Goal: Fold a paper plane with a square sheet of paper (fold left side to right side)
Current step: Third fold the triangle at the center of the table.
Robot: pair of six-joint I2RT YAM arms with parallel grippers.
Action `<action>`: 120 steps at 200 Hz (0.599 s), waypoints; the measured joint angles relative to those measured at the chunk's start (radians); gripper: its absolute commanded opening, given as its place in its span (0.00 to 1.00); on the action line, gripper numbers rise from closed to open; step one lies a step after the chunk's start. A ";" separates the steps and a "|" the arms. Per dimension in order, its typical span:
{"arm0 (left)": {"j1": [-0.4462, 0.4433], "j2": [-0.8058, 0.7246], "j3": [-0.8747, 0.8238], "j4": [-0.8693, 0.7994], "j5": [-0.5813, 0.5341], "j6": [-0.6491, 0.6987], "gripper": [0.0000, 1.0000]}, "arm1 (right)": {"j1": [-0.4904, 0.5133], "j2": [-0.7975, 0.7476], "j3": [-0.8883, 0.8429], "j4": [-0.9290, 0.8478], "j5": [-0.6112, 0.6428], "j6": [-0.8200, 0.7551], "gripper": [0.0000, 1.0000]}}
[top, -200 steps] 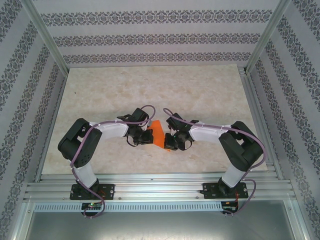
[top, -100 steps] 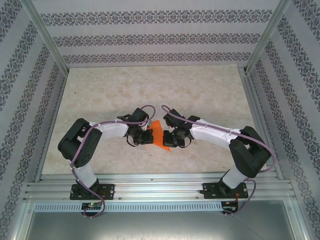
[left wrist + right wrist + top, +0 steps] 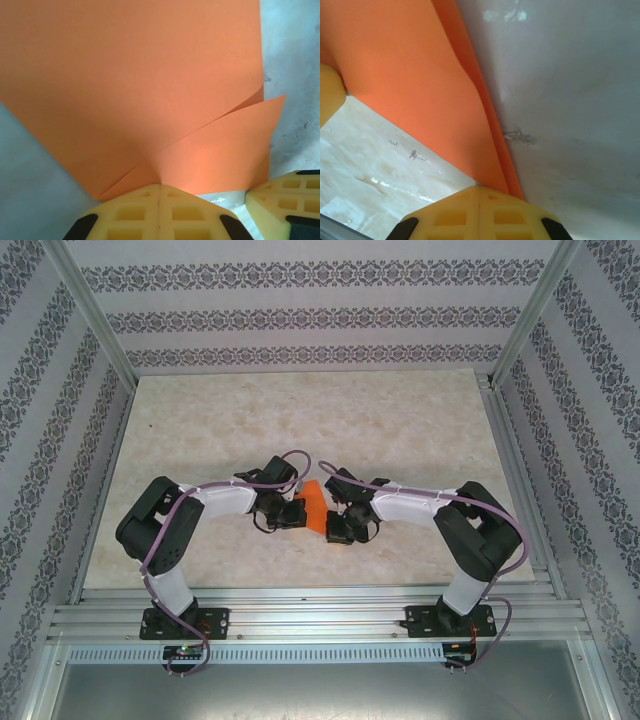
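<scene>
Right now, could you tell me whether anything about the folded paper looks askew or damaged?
Yes: in the left wrist view the two layers of the orange paper do not line up; one flap fans out past the other's edge on the right. No tear shows.

surface (image 3: pixel 300 410): pale beige, marbled, faintly scuffed | border: aluminium rails (image 3: pixel 320 602) along the sides and near edge | lying on it: bright orange square sheet of paper (image 3: pixel 314 506), folded into overlapping layers, one edge curling up | place: mid-width, toward the near edge
</scene>
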 measured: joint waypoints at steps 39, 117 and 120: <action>0.000 -0.001 0.000 0.000 0.000 0.000 0.02 | -0.048 -0.066 -0.085 0.029 -0.037 -0.011 0.04; 0.003 -0.015 0.029 -0.005 -0.023 0.019 0.23 | -0.097 -0.250 -0.024 -0.047 0.120 -0.152 0.29; 0.004 -0.019 0.038 -0.009 -0.024 0.021 0.24 | -0.100 -0.254 -0.022 -0.043 0.128 -0.157 0.30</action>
